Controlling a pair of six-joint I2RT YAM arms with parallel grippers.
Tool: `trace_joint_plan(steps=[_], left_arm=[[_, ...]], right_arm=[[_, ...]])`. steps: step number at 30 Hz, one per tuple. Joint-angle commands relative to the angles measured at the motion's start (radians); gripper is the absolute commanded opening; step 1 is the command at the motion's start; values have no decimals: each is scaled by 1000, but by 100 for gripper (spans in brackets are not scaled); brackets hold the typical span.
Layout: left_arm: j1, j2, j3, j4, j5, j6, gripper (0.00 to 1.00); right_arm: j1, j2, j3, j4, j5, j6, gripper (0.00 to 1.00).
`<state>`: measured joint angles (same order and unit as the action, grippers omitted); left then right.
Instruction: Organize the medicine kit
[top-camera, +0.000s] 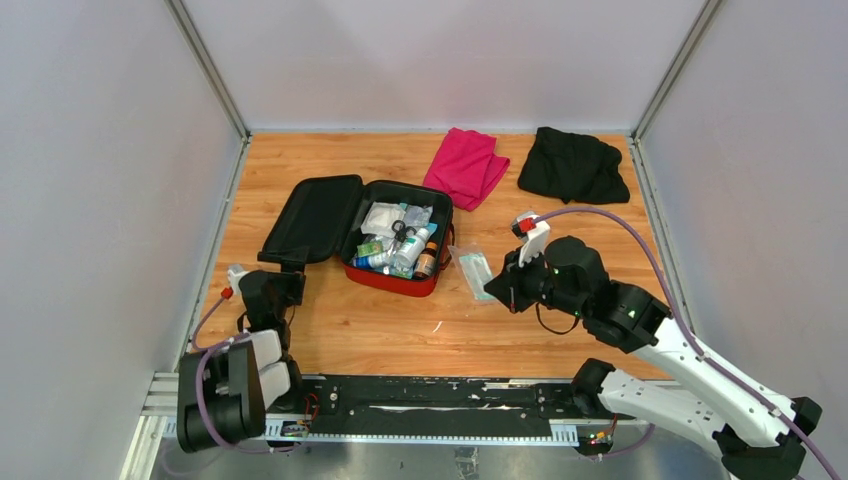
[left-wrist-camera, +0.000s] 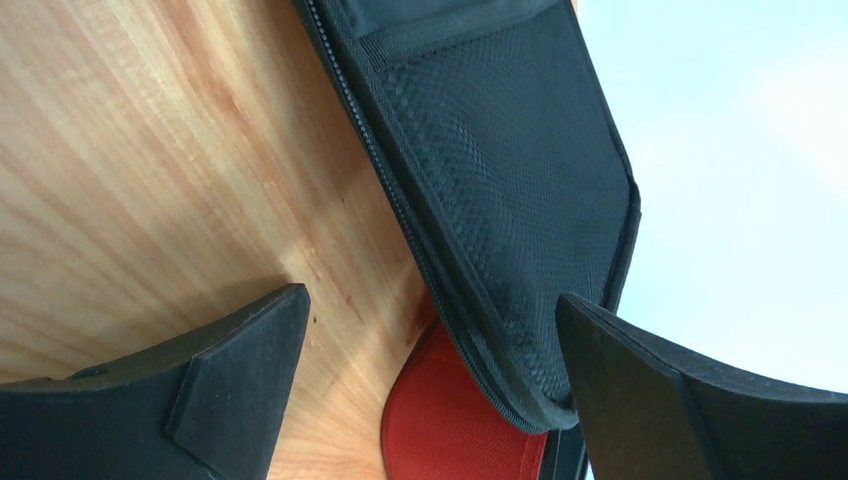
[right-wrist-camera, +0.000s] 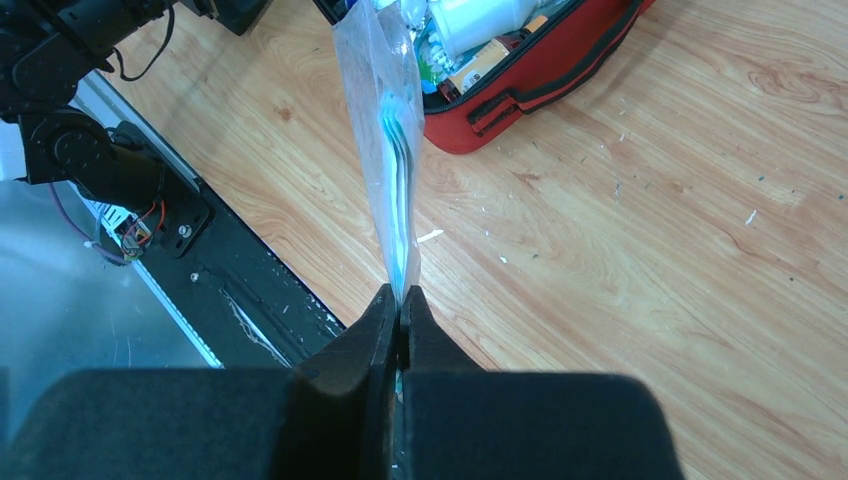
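Over the left part of the wooden worktop (top-camera: 400, 335), the left jaws stand spread wide with nothing between them, just short of the near corner of the lid. The right jaws are pressed together, pinching one end of a thin clear plastic packet (right-wrist-camera: 392, 150) with something teal inside. Its free end reaches towards the medicine kit (top-camera: 392, 281), just beside the case's right wall.

The kit sits mid-worktop: a red soft fabric case with rounded corners, a zip rim and a black strap handle. It lies open, and the open case runs left to right, slightly skewed. The black mesh-lined lid lies flat to the left, and the tray is crowded with bottles and packets.

Farther back lie a folded pink cloth (top-camera: 466, 166) and a crumpled black cloth (top-camera: 572, 166).
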<state>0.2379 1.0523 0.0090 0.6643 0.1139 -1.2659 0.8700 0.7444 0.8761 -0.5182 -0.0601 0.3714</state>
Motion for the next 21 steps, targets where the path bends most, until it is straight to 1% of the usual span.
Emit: trace_joint_plan(steps=[1, 5, 8, 9, 10, 11, 12, 14, 17, 19, 21], left_arm=[[33, 136, 10, 253, 41, -27, 100], [84, 296, 33, 443, 95, -73, 100], [120, 455, 52, 647, 148, -119, 100], [130, 541, 62, 723, 165, -142, 100], [139, 587, 73, 805, 180, -165, 100], [147, 666, 89, 893, 204, -195, 100], [155, 747, 120, 910, 238, -221, 100], [160, 809, 160, 911, 259, -211, 100], [167, 810, 176, 909, 229, -151, 100], [178, 802, 187, 909, 225, -147, 99], [191, 797, 203, 908, 232, -147, 95]], right_arm=[[-11, -26, 2, -19, -4, 3, 0], [-10, -33, -4, -20, -1, 3, 0], [-11, -33, -7, -20, 1, 5, 0], [-11, -31, -8, -20, 0, 5, 0], [-11, -29, -9, -20, -1, 5, 0], [-11, -27, -7, -20, -1, 5, 0], [-11, -26, -7, -20, -2, 4, 0], [-11, -22, -6, -20, -1, 3, 0], [-10, -22, -5, -20, 3, -1, 0], [-11, -22, -6, -22, 10, -1, 0], [-11, -17, -6, -21, 14, -2, 0]])
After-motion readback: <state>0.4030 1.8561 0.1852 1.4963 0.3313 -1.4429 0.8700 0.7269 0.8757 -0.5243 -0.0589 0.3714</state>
